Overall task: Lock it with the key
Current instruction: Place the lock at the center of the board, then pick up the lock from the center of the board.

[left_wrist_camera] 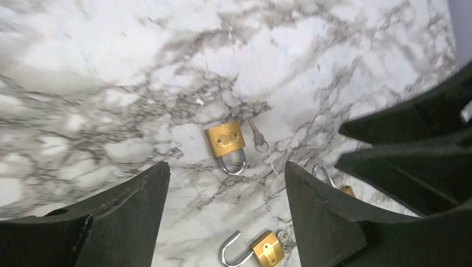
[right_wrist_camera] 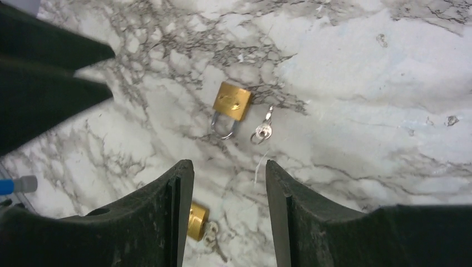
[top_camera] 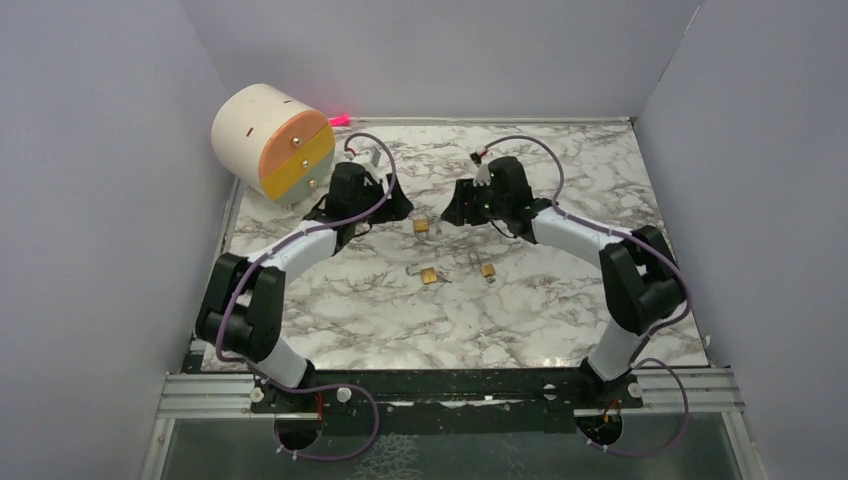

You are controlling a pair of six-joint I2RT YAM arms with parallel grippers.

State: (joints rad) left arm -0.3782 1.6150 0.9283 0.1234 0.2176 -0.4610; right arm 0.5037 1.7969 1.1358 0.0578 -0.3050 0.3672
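Three brass padlocks lie on the marble worktop [top_camera: 560, 300]; the far padlock [left_wrist_camera: 225, 139] lies with its shackle shut and a silver key [left_wrist_camera: 257, 136] loose just beside it, and the stamped mark on its face is too blurred to read. The left fingers [left_wrist_camera: 133, 206] and the right fingers [right_wrist_camera: 156, 211] stand apart on either side of that padlock, gripping nothing; a nearer padlock [left_wrist_camera: 266, 249] lies with its shackle swung open, a third padlock [top_camera: 488, 270] near it.

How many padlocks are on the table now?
3. Far padlock lies farthest back; near padlock lies below it in the top view; right padlock lies beside that. More may be hidden.
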